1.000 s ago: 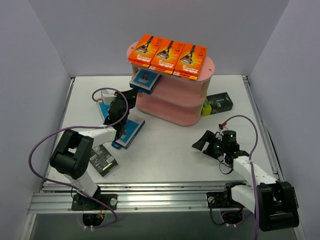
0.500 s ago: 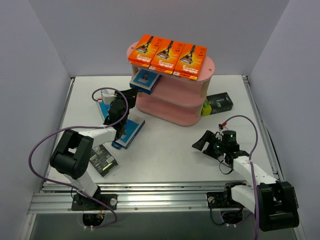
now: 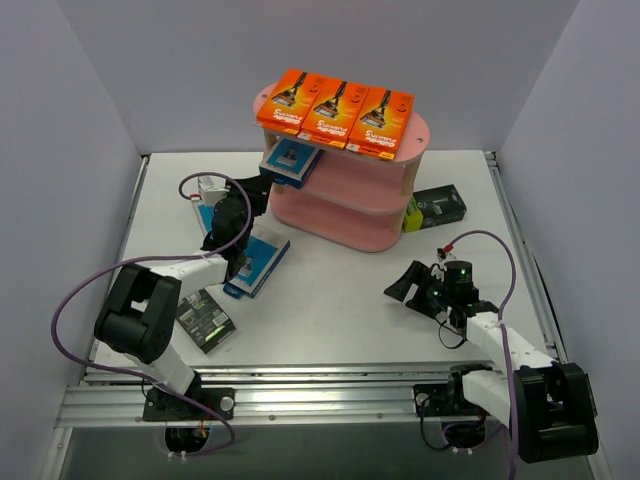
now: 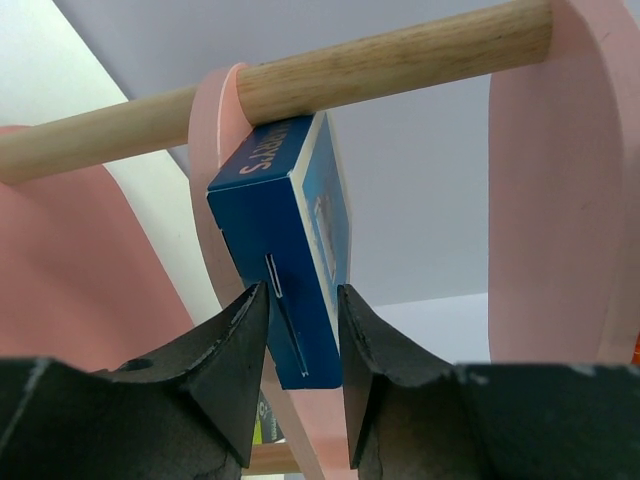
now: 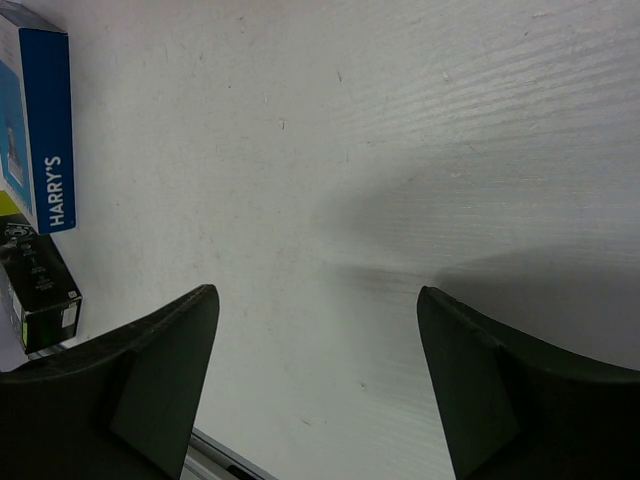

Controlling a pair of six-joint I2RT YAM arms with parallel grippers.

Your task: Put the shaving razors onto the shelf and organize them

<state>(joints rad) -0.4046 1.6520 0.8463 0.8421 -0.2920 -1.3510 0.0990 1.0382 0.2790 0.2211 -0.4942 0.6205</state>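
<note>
The pink shelf [image 3: 370,215] carries three orange shaving razors [image 3: 335,110] side by side on its top board. A blue-and-white pack [image 3: 290,160] lies on the middle board, sticking out at the left end. My left gripper [image 3: 258,183] is at that end. In the left wrist view the pack's near end [image 4: 290,280] sits between the parted fingers of the left gripper [image 4: 302,300], with a little room on each side, under a wooden post [image 4: 350,70]. My right gripper [image 3: 405,285] stands open over bare table, holding nothing.
On the table lie a blue pack [image 3: 258,265], another blue-and-white pack [image 3: 208,200] by the left arm, a black-and-green pack [image 3: 205,320] near the front left, and one more [image 3: 435,208] right of the shelf. The right wrist view shows a blue pack [image 5: 35,130] and a black pack [image 5: 40,290].
The left jaws have spread apart around the blue pack's end and the arm has eased slightly left. The pack stays on the middle board. The right arm has not moved.
</note>
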